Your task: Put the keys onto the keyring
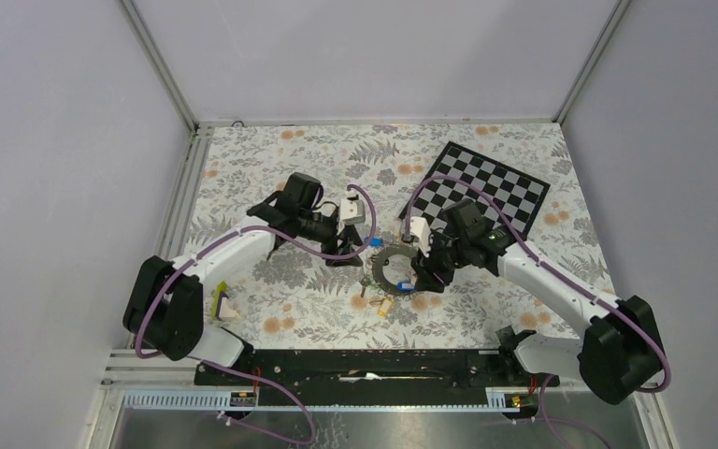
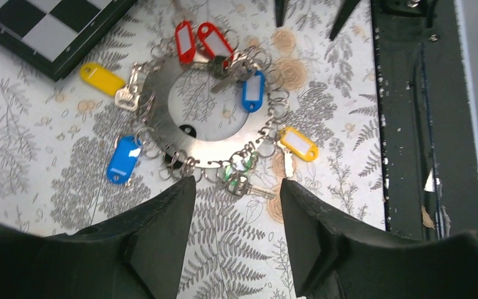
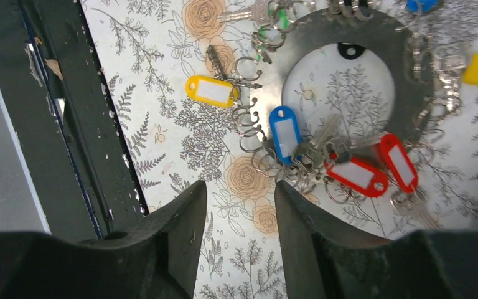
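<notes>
**Both pincers spread and empty, keyring flat on the desk between them**

Through the left wrist camera, the left pincer (image 2: 236, 184) stood spread with nothing between its fingers, only flowered desk (image 2: 348, 75) showing in the gap. The keyring (image 2: 215, 152) lay flat just beyond its tips. The keys (image 2: 253, 91) hung round the keyring's rim on small wire loops. Two red ones were at the keyring's far side and a blue one lay at the edge of its opening. A yellow one lay out on either flank, and a blue and a green one sat on the edge nearest the tips. This view also showed a corner of the chequered board (image 2: 43, 31), close beyond the keyring.

The right wrist camera saw the keyring from the opposite side. The right pincer (image 3: 239, 187) was likewise spread and held nothing. The keyring lay ahead of its tips and off to one side, red and blue keys nearest. A black rail (image 3: 68, 124) ran well clear of the keyring.

Only the overhead camera took in both arms at once, reaching to the keyring from opposite sides. From up there the keys were mere coloured specks at its rim.
</notes>
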Robot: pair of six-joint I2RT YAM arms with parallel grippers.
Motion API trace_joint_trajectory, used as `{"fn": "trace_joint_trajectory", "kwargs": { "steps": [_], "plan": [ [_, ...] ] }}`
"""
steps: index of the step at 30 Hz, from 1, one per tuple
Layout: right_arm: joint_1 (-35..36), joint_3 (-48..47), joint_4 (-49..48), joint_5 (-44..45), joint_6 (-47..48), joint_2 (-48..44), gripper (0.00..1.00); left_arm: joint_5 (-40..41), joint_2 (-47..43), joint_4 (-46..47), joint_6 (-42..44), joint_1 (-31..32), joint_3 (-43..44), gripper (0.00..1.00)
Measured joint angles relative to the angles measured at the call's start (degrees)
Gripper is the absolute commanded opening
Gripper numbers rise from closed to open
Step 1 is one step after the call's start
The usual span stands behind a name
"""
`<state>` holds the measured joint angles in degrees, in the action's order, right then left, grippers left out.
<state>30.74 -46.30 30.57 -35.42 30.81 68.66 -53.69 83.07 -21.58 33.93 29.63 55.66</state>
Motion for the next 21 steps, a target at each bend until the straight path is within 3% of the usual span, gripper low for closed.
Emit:
{"fn": "trace_joint_trajectory", "kwargs": {
  "steps": [13,21],
  "plan": [
    [5.3,2.0,-3.3,5.4,1.1,8.7,0.48,15.9,-3.4,-3.5,-4.0,-0.1,-2.8,0.67],
    [5.6,0.6,-3.9,7.5,-1.2,16.5,0.47,18.7,-5.3,-4.5,-4.3,-1.2,-2.8,0.69]
  ]
}}
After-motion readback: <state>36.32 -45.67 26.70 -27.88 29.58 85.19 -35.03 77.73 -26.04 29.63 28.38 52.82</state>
